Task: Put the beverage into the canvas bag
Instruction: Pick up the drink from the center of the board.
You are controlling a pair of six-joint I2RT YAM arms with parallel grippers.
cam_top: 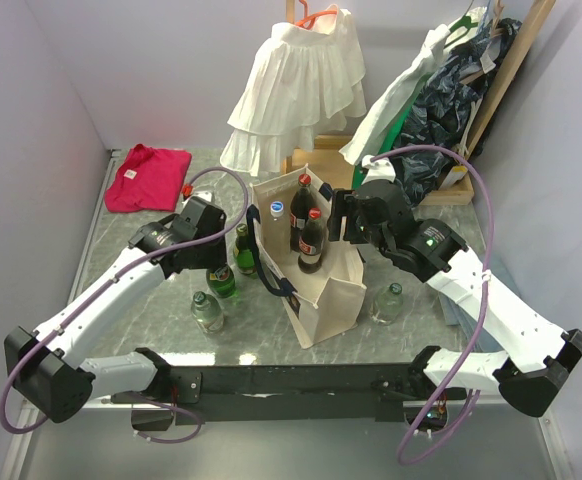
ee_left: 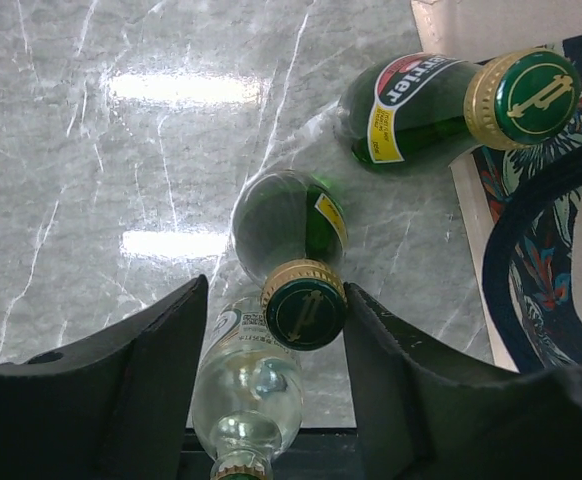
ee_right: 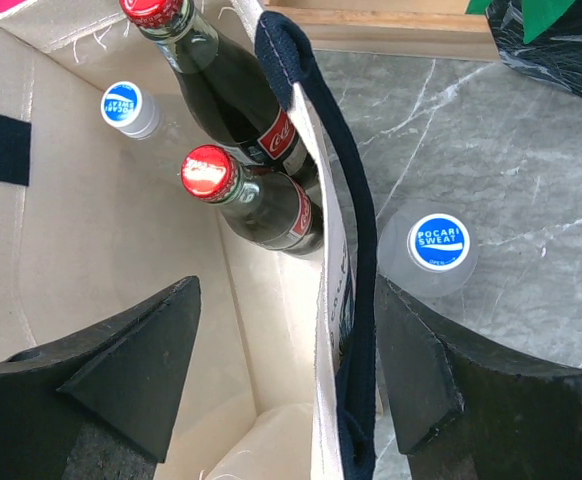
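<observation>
The cream canvas bag (cam_top: 323, 300) with navy handles stands mid-table. It holds two red-capped cola bottles (ee_right: 209, 172) and a blue-capped Pocari bottle (ee_right: 123, 105). My right gripper (ee_right: 289, 300) is open, its jaws straddling the bag's right wall and navy handle (ee_right: 351, 250); it also shows in the top view (cam_top: 343, 232). Another Pocari Sweat bottle (ee_right: 438, 245) stands just outside that wall. My left gripper (ee_left: 276, 300) is open around the gold-and-green cap of an upright green Perrier bottle (ee_left: 306, 310) (cam_top: 221, 283), left of the bag.
A second Perrier bottle (ee_left: 441, 110) stands against the bag. A clear bottle (ee_left: 251, 385) stands near the front edge, another (cam_top: 388, 303) right of the bag. A pink cloth (cam_top: 148, 177) lies far left. A white ruffled garment (cam_top: 296, 90) and hanging clothes (cam_top: 451, 90) fill the back.
</observation>
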